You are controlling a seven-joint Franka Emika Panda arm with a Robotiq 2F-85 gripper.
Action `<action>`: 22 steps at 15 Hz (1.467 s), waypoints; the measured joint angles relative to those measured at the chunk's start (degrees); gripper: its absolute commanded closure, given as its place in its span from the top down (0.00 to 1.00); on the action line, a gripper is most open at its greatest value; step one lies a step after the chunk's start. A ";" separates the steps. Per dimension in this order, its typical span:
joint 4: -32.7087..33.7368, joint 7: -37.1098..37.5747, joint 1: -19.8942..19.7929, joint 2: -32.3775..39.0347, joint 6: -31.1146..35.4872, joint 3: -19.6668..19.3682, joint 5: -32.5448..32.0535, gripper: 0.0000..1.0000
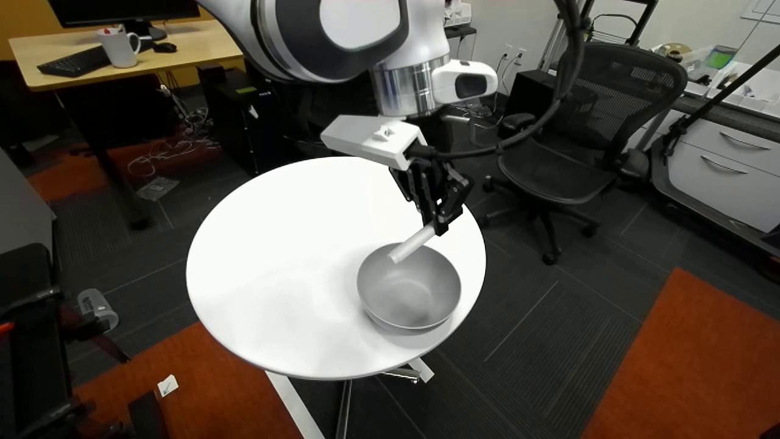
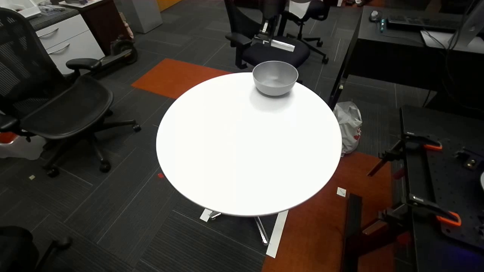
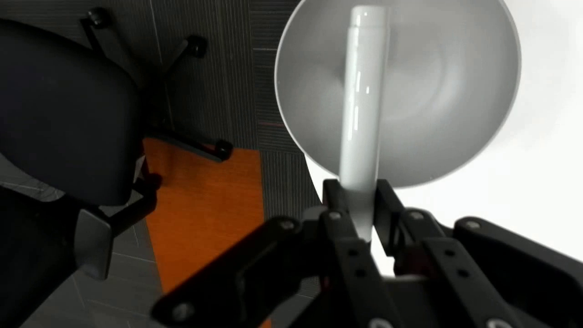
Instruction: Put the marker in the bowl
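The marker (image 1: pixel 412 244) is a plain white stick, and no black tip shows on it. My gripper (image 1: pixel 437 225) is shut on one end of it. The marker slants down from the fingers, and its free end is over the far part of the bowl (image 1: pixel 407 296). In an exterior view the marker (image 2: pixel 283 45) is above the rim of the bowl (image 2: pixel 275 87). In the wrist view the marker (image 3: pixel 362 100) lies between the fingers of the gripper (image 3: pixel 359 196) and crosses in front of the bowl (image 3: pixel 437 146). The bowl is light grey, upright, with nothing seen inside.
The bowl stands near the edge of a round white table (image 1: pixel 274 262). Black office chairs (image 1: pixel 567 152) stand round it. A desk with a white mug (image 1: pixel 119 47) is in the background. A black bench with clamps (image 2: pixel 435 181) is beside the table.
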 measured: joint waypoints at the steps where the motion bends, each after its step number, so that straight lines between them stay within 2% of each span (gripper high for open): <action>1: -0.16 0.08 -0.35 0.48 0.00 0.02 0.12 0.05; 6: -0.29 0.90 -1.18 3.30 0.06 0.37 0.76 0.05; 7: -0.28 0.98 -1.18 3.70 0.08 0.43 0.85 0.46; 8: -0.28 0.98 -1.18 3.99 0.08 0.53 0.97 0.47; 15: -0.28 0.99 -1.42 4.60 0.09 1.08 2.83 0.97; 16: -0.28 0.99 -1.45 4.61 0.09 1.10 3.04 1.00; 22: -0.28 0.99 -1.63 4.68 0.09 1.25 3.60 1.00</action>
